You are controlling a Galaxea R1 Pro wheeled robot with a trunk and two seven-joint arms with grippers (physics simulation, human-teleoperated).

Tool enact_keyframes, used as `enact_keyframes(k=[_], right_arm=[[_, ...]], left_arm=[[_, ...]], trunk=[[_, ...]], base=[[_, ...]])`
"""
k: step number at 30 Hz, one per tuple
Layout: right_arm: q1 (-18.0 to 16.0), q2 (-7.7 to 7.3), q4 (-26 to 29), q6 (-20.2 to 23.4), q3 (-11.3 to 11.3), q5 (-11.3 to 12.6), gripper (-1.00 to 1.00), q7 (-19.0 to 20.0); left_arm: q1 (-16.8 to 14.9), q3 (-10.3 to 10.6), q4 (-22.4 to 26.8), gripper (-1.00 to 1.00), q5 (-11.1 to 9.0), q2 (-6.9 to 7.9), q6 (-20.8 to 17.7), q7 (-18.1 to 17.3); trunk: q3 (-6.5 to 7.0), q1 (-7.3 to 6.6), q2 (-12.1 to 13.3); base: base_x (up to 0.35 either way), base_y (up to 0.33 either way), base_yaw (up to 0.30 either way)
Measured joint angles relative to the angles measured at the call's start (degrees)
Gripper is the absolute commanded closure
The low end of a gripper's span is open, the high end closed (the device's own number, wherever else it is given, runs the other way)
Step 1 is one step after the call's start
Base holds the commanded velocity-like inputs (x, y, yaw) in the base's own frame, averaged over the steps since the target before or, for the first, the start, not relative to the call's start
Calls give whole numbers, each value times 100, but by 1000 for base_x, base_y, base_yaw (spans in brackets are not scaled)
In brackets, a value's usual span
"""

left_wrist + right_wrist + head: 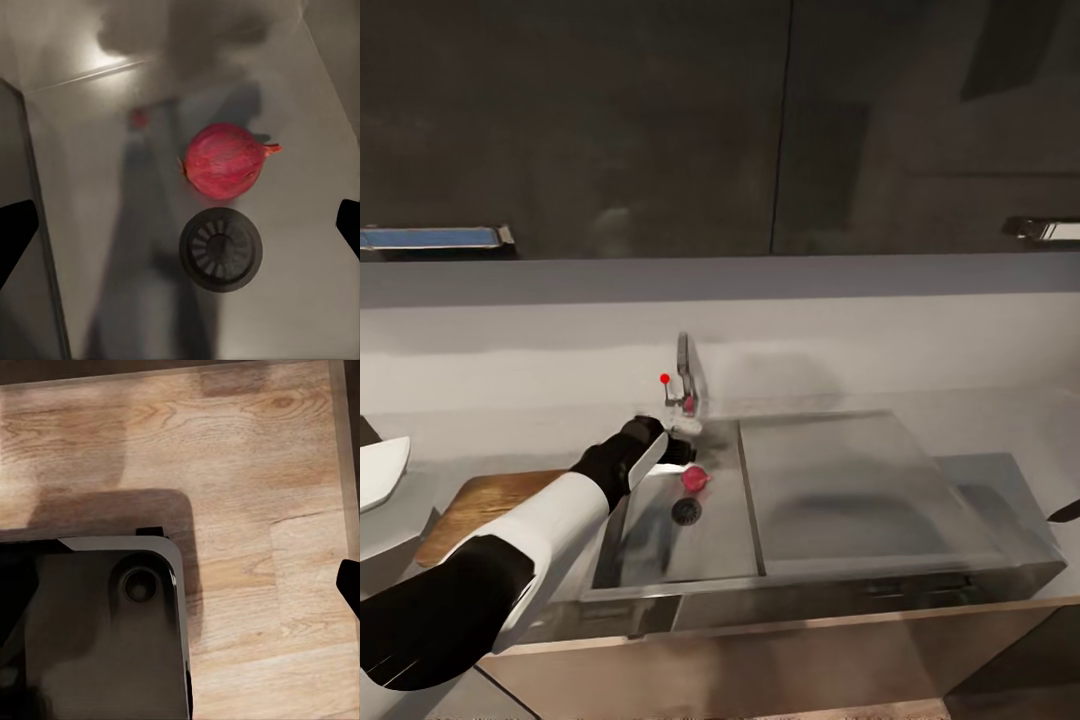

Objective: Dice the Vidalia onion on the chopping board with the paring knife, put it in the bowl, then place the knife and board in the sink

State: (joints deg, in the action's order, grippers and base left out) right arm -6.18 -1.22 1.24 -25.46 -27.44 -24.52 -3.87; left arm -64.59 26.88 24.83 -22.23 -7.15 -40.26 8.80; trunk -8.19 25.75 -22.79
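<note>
A reddish round onion lies on the floor of the steel sink, just behind the round drain. My left gripper hangs open above the basin, over the onion and drain, touching neither. Its dark fingertips stand wide apart. The brown chopping board lies on the countertop left of the sink, partly under my left arm. A white bowl is cut off by the left edge. The paring knife is out of view. My right gripper points down at a wooden floor.
The chrome tap with a red knob rises just behind my left gripper. The flat drainboard spreads right of the basin. Dark wall cabinets hang above. The robot's dark base stands on the wooden floor.
</note>
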Motion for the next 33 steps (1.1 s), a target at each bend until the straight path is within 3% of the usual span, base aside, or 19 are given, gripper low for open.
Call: enact_keyframes(k=[12,23,33], right_arm=[[0,0,0,7,1,0,-100,0],[0,0,0,7,2,0,-100,0],[0,7,0,8,2,0,-100,-3]], left_arm=[[5,11,-205,-100,-2,-67,140,-9],[6,11,-210,-100,0,-79,145,-18],[5,13,-351,-100,2,-70,151,-18]], trunk=[[-107,-1,-1],[-206,-1,-1],[-227,0,-1]], base=[[14,0,0],[194,-47,0],[10,-3,0]])
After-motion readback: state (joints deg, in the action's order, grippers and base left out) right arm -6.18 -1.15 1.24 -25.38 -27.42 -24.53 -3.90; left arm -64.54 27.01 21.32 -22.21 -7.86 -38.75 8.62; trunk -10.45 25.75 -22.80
